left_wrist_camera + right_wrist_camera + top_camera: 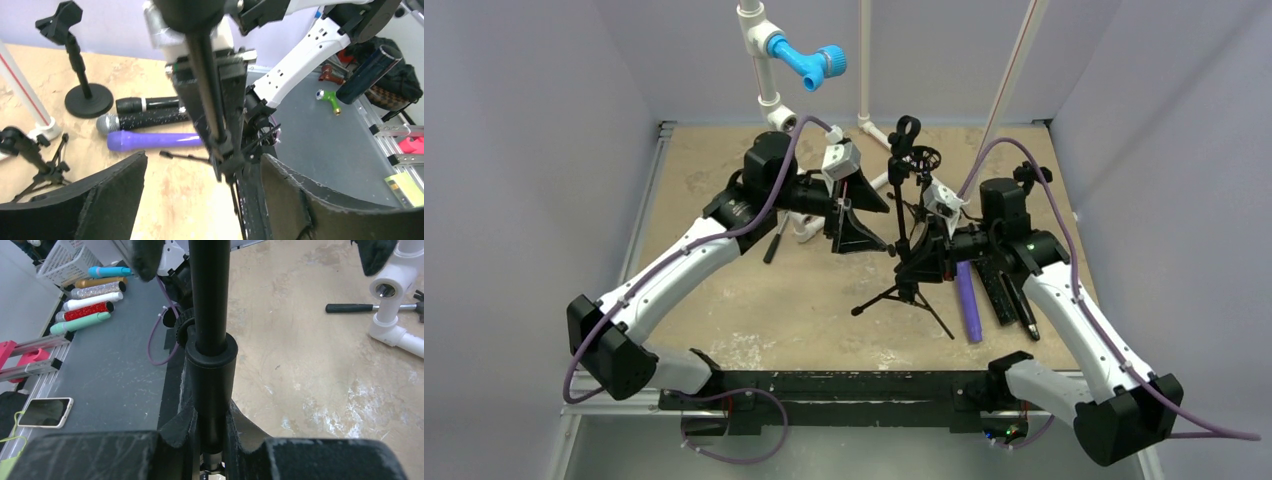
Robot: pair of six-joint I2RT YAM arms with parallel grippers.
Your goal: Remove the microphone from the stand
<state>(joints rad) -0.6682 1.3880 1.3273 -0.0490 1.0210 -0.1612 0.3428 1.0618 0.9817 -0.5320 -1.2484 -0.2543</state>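
Right hand (212, 447) grips the smooth black cylindrical stand (210, 355).

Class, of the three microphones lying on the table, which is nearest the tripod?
The purple microphone; both black ones lie beyond it, farther from the tripod.

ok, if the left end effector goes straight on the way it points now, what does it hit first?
Probably the stand pole: it crosses dead ahead of the open left end effector, with the right end effector clamped on it. Exact depth is unclear.
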